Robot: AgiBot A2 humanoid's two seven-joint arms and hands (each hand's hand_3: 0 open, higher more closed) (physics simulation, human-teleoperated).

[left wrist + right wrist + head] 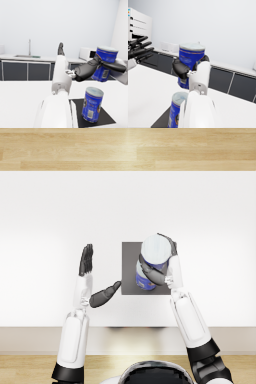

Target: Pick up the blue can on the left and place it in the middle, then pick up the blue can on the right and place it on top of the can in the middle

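Nearest to us, both white forearms come up over the white table. We see the left hand holding nothing: fingers straight and together pointing away from us, thumb splayed out toward the mat. In the right wrist view the same hand shows with fingers extended and slightly fanned, nothing between them.

Just past the left thumb tip lies the dark square mat, and on it stands the first blue can — upright, grey lid up, label side toward the left wrist camera. It sits near the mat's middle, well clear of the left fingers. From the head view only its lower body peeks out below the right hand.

The right hand grips the second blue can, fingers wrapped around the can's side, thumb on the opposite side. This held can is upright and in the air above the can on the mat — the left wrist view shows clear space between the bottom of the raised can and the lid of the lower one. The right wrist view confirms it: the held can is in the dark fingers, the lower can below them, not touching.

Farther off: a kitchen counter with dark cabinets, a sink tap and a white microwave.
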